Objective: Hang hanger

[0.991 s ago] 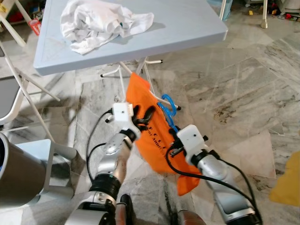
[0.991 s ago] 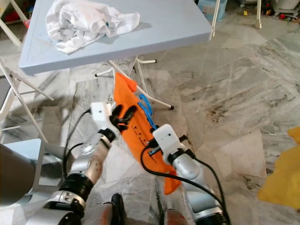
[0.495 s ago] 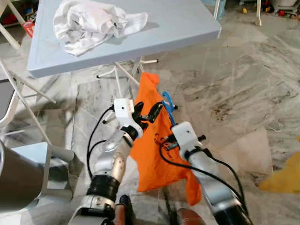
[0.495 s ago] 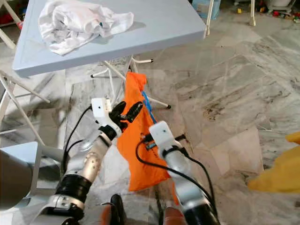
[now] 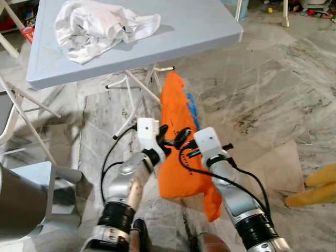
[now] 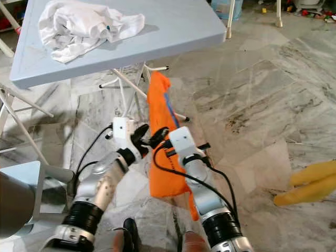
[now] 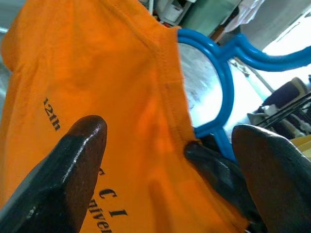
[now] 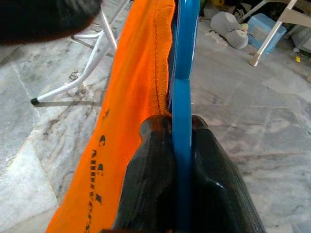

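An orange T-shirt (image 5: 176, 102) hangs on a blue hanger (image 5: 192, 107) in front of me, low over the floor beside the table legs. My right gripper (image 8: 182, 184) is shut on the hanger's blue bar (image 8: 187, 48), with the shirt's edge (image 8: 141, 82) against it. My left gripper (image 5: 173, 137) is open just left of the right one. In the left wrist view its two fingers stand wide apart on either side of the shirt's printed front (image 7: 97, 73), below the hanger's blue loop (image 7: 223, 73). They are not closed on the cloth.
A blue-grey folding table (image 5: 184, 26) stands ahead with a crumpled white cloth (image 5: 100, 26) on it; its white legs (image 5: 139, 86) are just behind the shirt. A grey cylinder (image 5: 21, 205) is at my lower left, a yellow object (image 5: 317, 186) on the marble floor at right.
The right gripper has brought the hanger and shirt towards the left gripper; the shirt now hangs more upright. The left gripper stays open. The camera has shifted slightly.
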`<state>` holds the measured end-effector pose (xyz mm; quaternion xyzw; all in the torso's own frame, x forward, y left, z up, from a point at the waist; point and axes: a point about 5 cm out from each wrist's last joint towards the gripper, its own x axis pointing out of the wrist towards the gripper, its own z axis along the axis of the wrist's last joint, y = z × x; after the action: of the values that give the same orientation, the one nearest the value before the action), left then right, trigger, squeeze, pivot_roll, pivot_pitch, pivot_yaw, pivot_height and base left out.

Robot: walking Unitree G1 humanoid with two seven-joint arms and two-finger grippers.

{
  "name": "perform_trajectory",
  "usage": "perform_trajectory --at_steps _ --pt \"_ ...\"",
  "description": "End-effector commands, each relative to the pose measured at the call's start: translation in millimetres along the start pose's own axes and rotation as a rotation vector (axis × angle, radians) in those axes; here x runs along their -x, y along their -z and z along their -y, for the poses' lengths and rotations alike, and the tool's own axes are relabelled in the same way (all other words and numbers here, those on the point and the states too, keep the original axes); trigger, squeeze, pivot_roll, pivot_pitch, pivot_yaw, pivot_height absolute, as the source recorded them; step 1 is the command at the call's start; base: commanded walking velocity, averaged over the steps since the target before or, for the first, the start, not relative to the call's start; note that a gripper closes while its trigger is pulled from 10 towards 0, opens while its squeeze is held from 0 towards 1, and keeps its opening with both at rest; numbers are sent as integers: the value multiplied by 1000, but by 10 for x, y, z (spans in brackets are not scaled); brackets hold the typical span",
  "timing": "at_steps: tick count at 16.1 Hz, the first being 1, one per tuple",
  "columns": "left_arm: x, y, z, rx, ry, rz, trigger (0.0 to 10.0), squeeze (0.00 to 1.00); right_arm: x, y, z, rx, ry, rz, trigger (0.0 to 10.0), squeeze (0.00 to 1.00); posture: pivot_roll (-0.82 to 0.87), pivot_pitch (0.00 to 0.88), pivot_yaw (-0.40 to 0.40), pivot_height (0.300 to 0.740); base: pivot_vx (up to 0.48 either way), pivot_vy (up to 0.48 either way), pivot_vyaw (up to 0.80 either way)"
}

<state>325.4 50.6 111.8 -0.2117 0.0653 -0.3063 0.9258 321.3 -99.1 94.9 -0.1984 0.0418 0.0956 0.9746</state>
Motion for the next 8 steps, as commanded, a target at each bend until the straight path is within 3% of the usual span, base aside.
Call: perform_trajectory --at_steps 1,8 --pt "22 31 -79 -11 -46 -14 10000 0 -12 -80 -76 -18 -14 35 10000 0 -166 250 47 740 0 0 0" --pt "-57 -27 -202 14 -129 0 10000 0 90 -46 -71 -49 -45 41 10000 0 -184 245 50 740 0 0 0"
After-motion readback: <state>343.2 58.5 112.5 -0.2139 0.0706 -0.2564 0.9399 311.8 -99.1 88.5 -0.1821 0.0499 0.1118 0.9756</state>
